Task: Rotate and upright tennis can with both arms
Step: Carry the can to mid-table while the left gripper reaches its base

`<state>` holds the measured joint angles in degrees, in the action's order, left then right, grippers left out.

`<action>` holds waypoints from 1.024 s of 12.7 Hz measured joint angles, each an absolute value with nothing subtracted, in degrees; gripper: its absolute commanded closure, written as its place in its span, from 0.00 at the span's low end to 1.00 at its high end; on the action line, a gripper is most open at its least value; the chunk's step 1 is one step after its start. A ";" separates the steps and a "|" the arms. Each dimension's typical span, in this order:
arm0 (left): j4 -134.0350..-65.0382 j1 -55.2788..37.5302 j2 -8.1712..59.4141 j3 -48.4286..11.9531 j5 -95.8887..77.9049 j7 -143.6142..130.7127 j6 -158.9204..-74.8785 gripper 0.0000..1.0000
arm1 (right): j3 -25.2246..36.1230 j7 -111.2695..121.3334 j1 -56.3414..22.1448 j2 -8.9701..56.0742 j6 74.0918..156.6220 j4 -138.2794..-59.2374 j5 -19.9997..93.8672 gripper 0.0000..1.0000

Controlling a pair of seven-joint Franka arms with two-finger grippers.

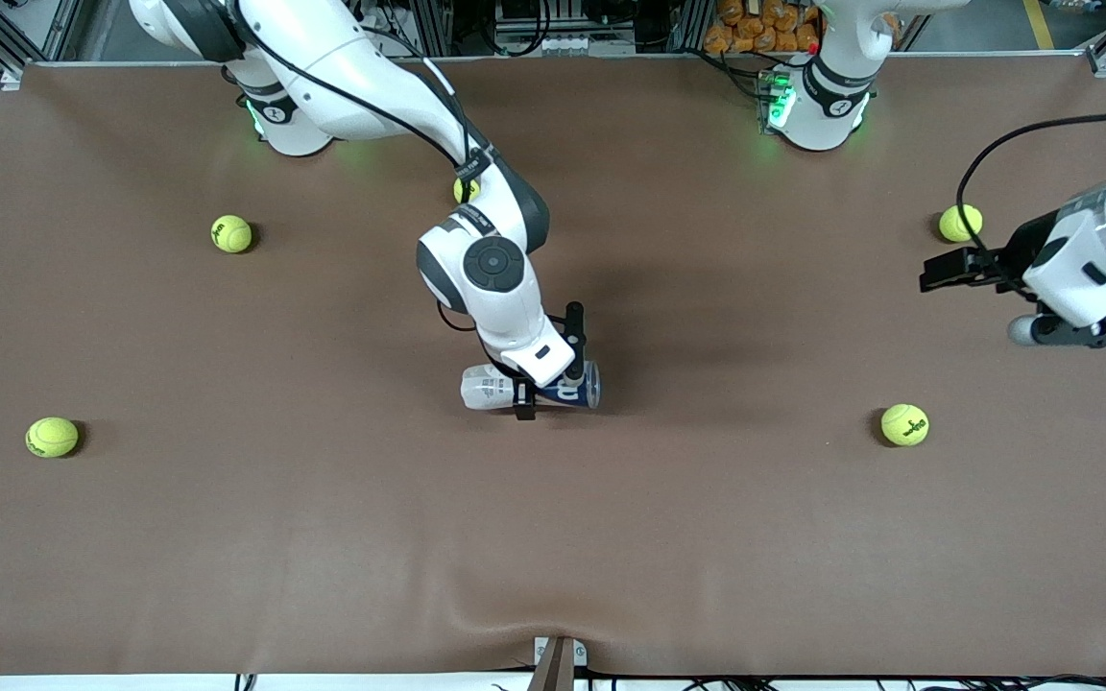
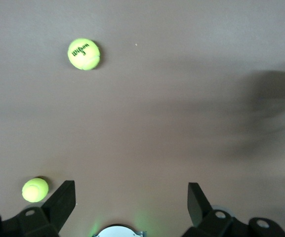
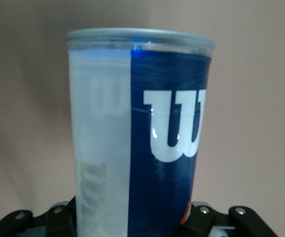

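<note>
The tennis can is held on its side in the air roughly mid-counter, and the right hand is down on it, fingers clamped across the can's body. From the right wrist view you're looking straight at the can's side, big white W on navy.

The left hand just hangs over the left arm's end of the counter, fingers spread apart, gripping nothing. A tennis ball sits at about 8 o'clock from it.

Navy/white tennis can, white "W"
</note>
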<state>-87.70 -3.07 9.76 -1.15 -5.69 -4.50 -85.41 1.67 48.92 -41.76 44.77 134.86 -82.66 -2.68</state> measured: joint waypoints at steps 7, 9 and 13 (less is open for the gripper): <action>-87.81 -3.23 16.82 -1.40 -14.71 -4.50 -87.51 0.00 | 1.94 49.04 -43.48 48.78 140.30 -81.53 -5.50 0.00; -87.82 -3.30 18.62 -1.43 -18.67 -4.51 -88.60 0.00 | 1.93 49.05 -43.65 48.79 141.25 -81.45 -5.70 0.00; -87.87 -5.01 22.31 -1.56 -24.85 -4.50 -91.28 0.00 | 1.93 49.04 -43.77 48.76 141.38 -80.39 -5.69 0.00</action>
